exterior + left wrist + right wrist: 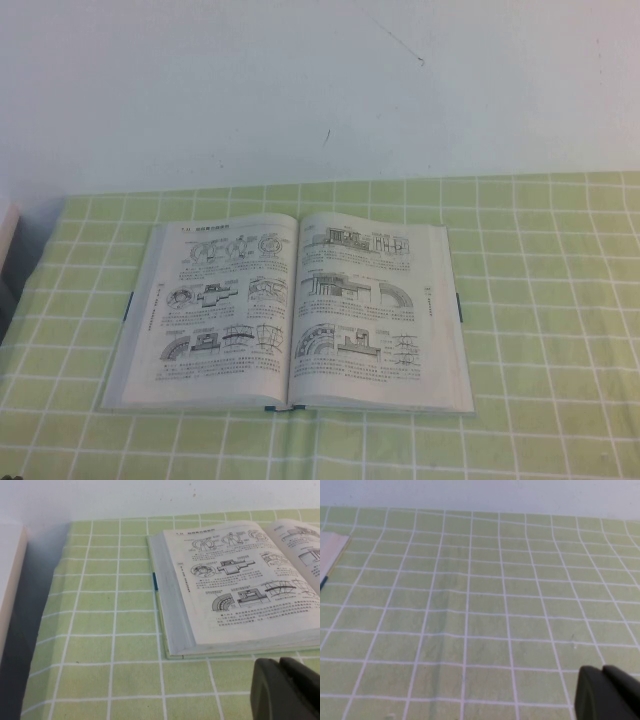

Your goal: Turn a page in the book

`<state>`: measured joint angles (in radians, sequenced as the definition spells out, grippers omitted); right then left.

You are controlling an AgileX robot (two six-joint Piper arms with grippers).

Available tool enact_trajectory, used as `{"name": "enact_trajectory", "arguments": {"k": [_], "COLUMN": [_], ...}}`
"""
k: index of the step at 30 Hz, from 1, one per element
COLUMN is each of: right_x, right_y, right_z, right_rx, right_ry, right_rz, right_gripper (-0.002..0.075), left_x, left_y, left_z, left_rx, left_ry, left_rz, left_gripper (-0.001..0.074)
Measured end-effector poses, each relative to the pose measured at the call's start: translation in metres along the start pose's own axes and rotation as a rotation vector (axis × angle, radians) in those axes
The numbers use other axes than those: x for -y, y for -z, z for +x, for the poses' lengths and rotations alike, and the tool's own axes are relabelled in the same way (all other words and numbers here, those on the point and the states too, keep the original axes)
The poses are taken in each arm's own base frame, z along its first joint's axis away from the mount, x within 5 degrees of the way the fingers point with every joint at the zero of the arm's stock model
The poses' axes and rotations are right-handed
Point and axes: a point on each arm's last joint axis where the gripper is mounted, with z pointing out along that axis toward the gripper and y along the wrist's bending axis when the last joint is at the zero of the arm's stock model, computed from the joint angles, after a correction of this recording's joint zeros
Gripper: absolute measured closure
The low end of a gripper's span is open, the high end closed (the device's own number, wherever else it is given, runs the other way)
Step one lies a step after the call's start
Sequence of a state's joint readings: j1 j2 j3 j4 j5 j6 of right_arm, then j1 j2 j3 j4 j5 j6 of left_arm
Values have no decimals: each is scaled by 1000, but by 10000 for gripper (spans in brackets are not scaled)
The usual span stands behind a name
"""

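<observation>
The book lies open and flat on the green checked tablecloth, spine running away from me, blue cover edges showing at its sides. Its right-hand page carries line drawings of rings and arches and lies flat. Neither gripper shows in the high view. In the left wrist view my left gripper hangs shut and empty over the cloth, just off the book's near left corner. In the right wrist view my right gripper is shut and empty over bare cloth, with only a corner of the book showing far off.
A white wall rises behind the table's far edge. A pale boxy object stands at the table's left edge, with a dark gap beside it. Checked cloth stretches to the right of the book.
</observation>
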<state>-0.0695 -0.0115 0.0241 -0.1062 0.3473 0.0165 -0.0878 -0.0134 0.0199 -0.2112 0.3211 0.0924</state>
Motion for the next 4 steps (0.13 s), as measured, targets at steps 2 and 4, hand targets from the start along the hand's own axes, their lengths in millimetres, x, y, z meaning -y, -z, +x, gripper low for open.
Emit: {"name": "enact_trajectory", "arguments": {"k": [2, 4], "right_x": [0, 0], "right_y": [0, 0], "right_z": [0, 0], "right_rx": [0, 0], "right_ry": [0, 0], "right_rz": [0, 0], "right_gripper": [728, 728], "left_x": [0, 0], "left_y": [0, 0], "left_z": [0, 0], "left_rx": [0, 0], "left_ry": [0, 2], "left_rz": [0, 0], "left_gripper": [738, 738]}}
